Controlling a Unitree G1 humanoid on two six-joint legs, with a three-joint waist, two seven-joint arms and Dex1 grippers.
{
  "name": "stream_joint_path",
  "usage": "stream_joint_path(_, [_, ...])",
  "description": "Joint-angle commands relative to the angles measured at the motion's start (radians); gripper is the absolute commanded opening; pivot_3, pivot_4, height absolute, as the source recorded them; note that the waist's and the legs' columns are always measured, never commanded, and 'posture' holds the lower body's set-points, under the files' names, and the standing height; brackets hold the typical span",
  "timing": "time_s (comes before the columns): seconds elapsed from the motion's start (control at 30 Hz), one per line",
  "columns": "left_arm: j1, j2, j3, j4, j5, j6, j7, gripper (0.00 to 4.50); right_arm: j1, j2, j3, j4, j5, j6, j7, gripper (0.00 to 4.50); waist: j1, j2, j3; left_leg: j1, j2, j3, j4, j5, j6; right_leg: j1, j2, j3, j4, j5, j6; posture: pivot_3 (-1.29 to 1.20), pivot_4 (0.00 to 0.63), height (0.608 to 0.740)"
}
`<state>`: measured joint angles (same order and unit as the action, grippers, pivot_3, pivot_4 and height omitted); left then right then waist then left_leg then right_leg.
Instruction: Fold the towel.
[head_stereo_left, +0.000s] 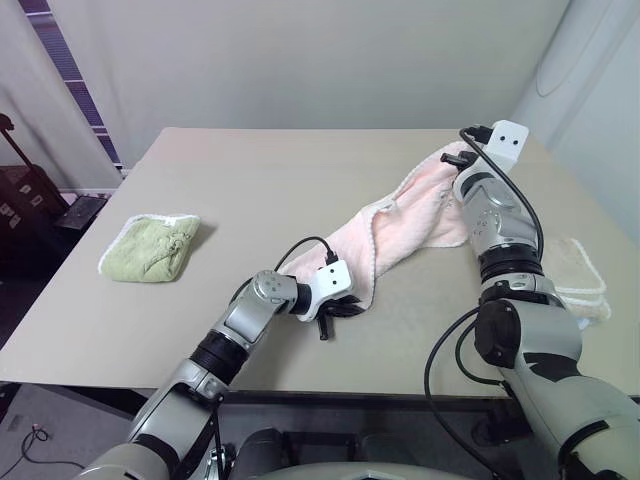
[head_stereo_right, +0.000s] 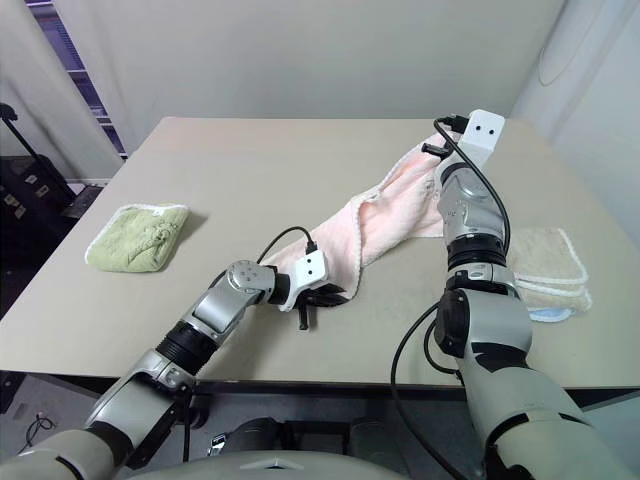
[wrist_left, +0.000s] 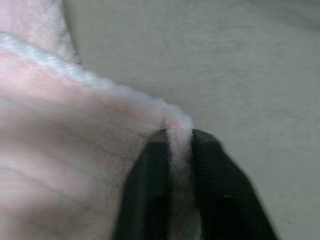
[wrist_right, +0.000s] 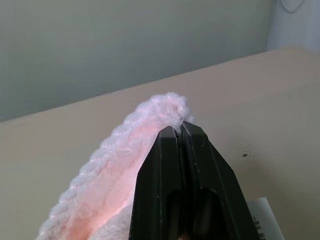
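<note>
L gripper (wrist_left: 177, 137) is clamped on the near corner of the towel (head_stereo_left: 400, 225); in the left wrist view a thin fold of pink cloth with white edge sits between its two black fingers (wrist_left: 150, 175). It is low, just above the table (head_stereo_left: 280, 170), near the front edge. R gripper (wrist_right: 180, 130) is pinched shut on the far corner, held raised over the right part of the table, so the cloth hangs between both grippers as a twisted band, its middle sagging down to the surface.

Outward from there: a green towel (head_stereo_left: 150, 248) lies well apart on the left side, and a small pile of beige towels (head_stereo_right: 550, 258) lies beside the right arm.

Step in hand, as I judge: both corners are caught, next is to spread the cloth before the fold. To do it well, move the 2 grippers apart slowly until the edge between them is straight, w/o pulling hard, because the L grip holds only a little of the hem and may slip. Keep both at about the same height, then lay the towel flat. Keep the cloth away from the beige pile.
</note>
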<state>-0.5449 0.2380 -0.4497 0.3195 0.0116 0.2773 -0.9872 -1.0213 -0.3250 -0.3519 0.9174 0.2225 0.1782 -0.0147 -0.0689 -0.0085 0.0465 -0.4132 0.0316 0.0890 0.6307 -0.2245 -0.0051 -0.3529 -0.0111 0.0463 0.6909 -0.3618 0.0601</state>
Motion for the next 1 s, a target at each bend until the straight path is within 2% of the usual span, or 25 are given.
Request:
stream_joint_path(0.03, [0.010, 0.019, -0.001, 0.007, 0.001, 0.046, -0.019, 0.01, -0.014, -0.017, -0.012, -0.045, 0.013, -0.010, -0.009, 0.00, -0.001, 0.000, 0.000, 0.000, 0.000, 0.000, 0.000, 0.000, 0.000, 0.000, 0.000, 0.000, 0.000, 0.000, 0.000, 0.00, 0.000, 0.740])
stream_joint_path(0.17, [0.004, 0.022, 0.063, -0.011, -0.062, 0.055, -0.039, 0.01, -0.017, -0.017, -0.014, -0.037, 0.010, -0.012, -0.011, 0.00, -0.001, 0.000, 0.000, 0.000, 0.000, 0.000, -0.001, 0.000, -0.001, -0.001, 0.001, 0.000, 0.000, 0.000, 0.000, 0.00, 0.000, 0.740])
stream_joint_path(0.27, [-0.013, 0.023, 0.166, -0.060, -0.173, 0.106, -0.061, 0.01, -0.010, -0.019, -0.012, -0.040, 0.008, -0.014, -0.008, 0.00, -0.001, 0.000, 0.000, 0.000, 0.000, 0.000, -0.001, 0.000, -0.001, -0.001, 0.001, 0.000, 0.000, 0.000, 0.000, 0.00, 0.000, 0.740])
stream_joint_path(0.47, [-0.113, 0.134, 0.407, -0.029, -0.355, 0.178, -0.104, 0.01, 0.041, -0.042, -0.026, -0.096, 0.022, 0.008, 0.010, 0.00, -0.001, 0.000, 0.000, -0.001, 0.000, 0.000, 0.000, 0.001, -0.001, -0.002, 0.000, 0.000, 0.001, 0.000, 0.000, 0.00, 0.000, 0.740])
stream_joint_path(0.57, [-0.239, 0.171, 0.551, 0.149, -0.407, 0.172, -0.029, 0.01, 0.104, -0.066, -0.040, -0.178, 0.045, 0.042, 0.042, 0.00, 0.005, 0.000, 0.000, -0.001, 0.000, -0.001, 0.000, 0.001, -0.001, -0.002, 0.000, -0.001, 0.001, 0.000, 0.000, 0.00, 0.000, 0.740])
stream_joint_path(0.7, [-0.393, 0.194, 0.643, 0.428, -0.386, 0.045, 0.084, 0.01, 0.162, -0.091, -0.044, -0.260, 0.071, 0.089, 0.077, 0.00, 0.003, 0.000, 0.000, -0.002, 0.000, -0.001, 0.001, 0.001, -0.001, -0.002, 0.000, -0.001, 0.001, 0.000, 0.001, 0.00, 0.000, 0.740])
stream_joint_path(0.87, [-0.551, 0.188, 0.694, 0.744, -0.349, -0.142, 0.215, 0.01, 0.194, -0.114, -0.038, -0.290, 0.088, 0.126, 0.131, 0.00, 0.000, 0.000, 0.000, -0.002, 0.000, 0.000, 0.000, 0.001, -0.001, -0.003, 0.000, 0.000, 0.001, 0.000, 0.001, 0.00, 0.000, 0.740])
stream_joint_path(1.0, [-0.625, 0.168, 0.715, 0.886, -0.334, -0.216, 0.284, 0.01, 0.209, -0.117, -0.030, -0.315, 0.092, 0.125, 0.168, 0.00, 0.001, 0.000, 0.001, -0.005, 0.000, 0.000, 0.000, 0.001, -0.001, -0.005, 0.000, -0.001, 0.001, 0.000, 0.001, 0.00, 0.000, 0.740])
